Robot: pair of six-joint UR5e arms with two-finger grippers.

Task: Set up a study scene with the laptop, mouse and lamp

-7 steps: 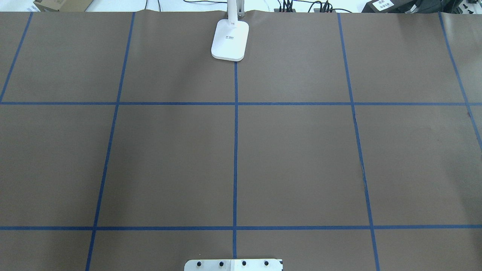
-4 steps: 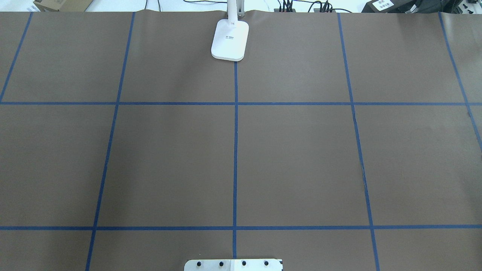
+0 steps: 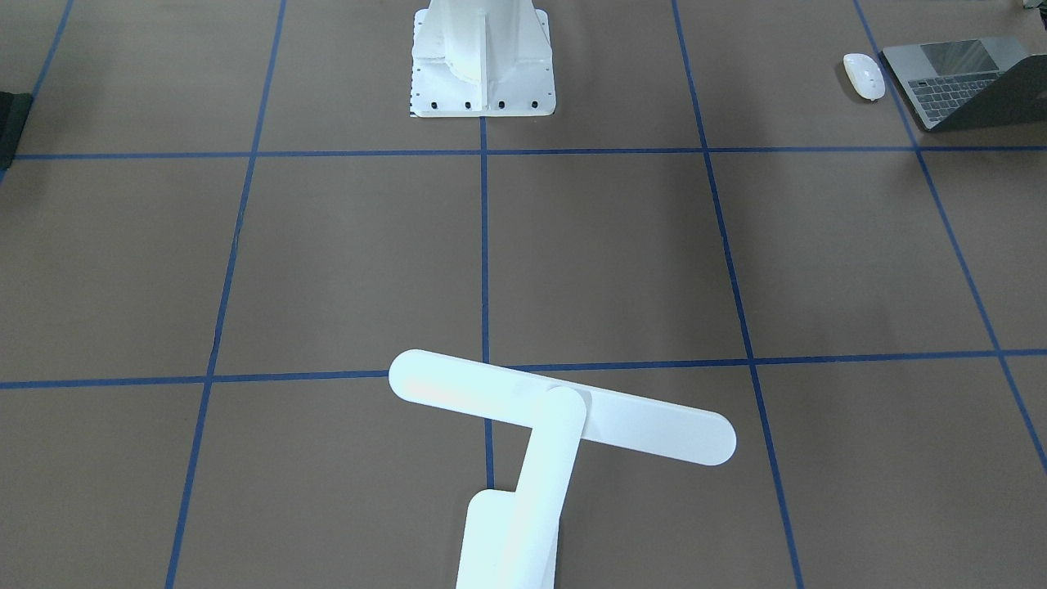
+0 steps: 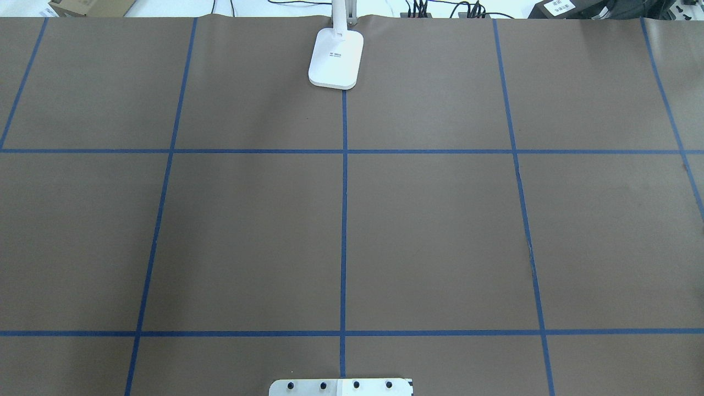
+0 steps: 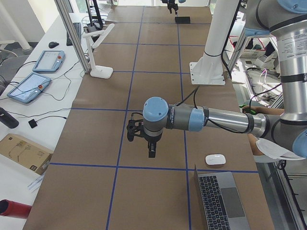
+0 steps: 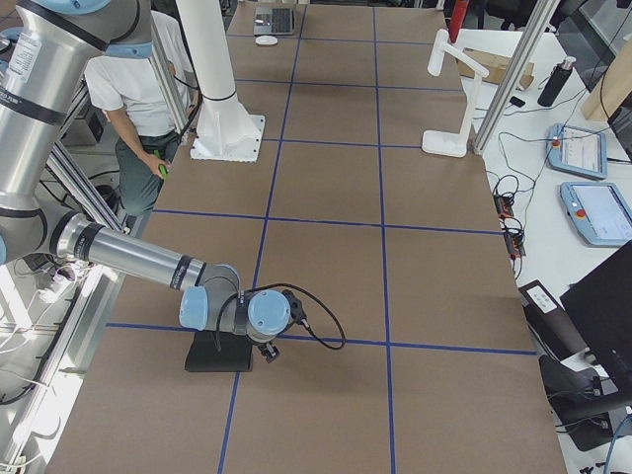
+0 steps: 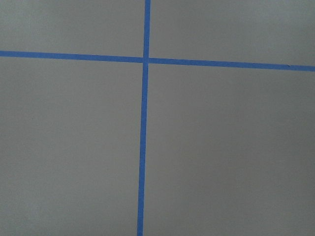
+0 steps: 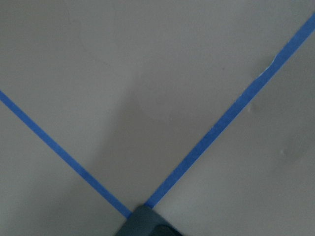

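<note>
Broadly, front-facing view: brown paper-covered table with blue tape grid (image 3: 327,262); glossy white desk lamp with a long flat bar head (image 3: 564,409) stands at the operators' edge, on the centre line. The slim space-grey metal laptop (image 3: 957,82) sits open at the robot's left end, and the small white oval mouse (image 3: 864,76) is just beside it, apart from it. The white bolted ribbed pedestal (image 3: 483,57) is at the robot's edge. No arm is in this view. Overhead: the lamp's flat base at the far middle and the pedestal's bolted plate at the bottom middle edge, grid between; no gripper, laptop or mouse in frame. Left side view: the left gripper (image 5: 151,146) hangs above bare paper near a tape crossing, close to the mouse and laptop but touching neither. Whether its fingers are parted or closed I cannot tell from here. Right side view: the right gripper (image 6: 267,351) is low beside a flat black square mat (image 6: 217,354), finger state likewise unreadable; a person (image 6: 148,99) stands behind the pedestal. Left wrist view: tape cross only. Right wrist view: tape lines and a dark rounded edge at the bottom, unidentified. Judgement: early stage. Laptop and mouse are grouped at one end, the lamp is well apart, and nothing is visibly held, so bringing the three together is yet to be done.
</note>
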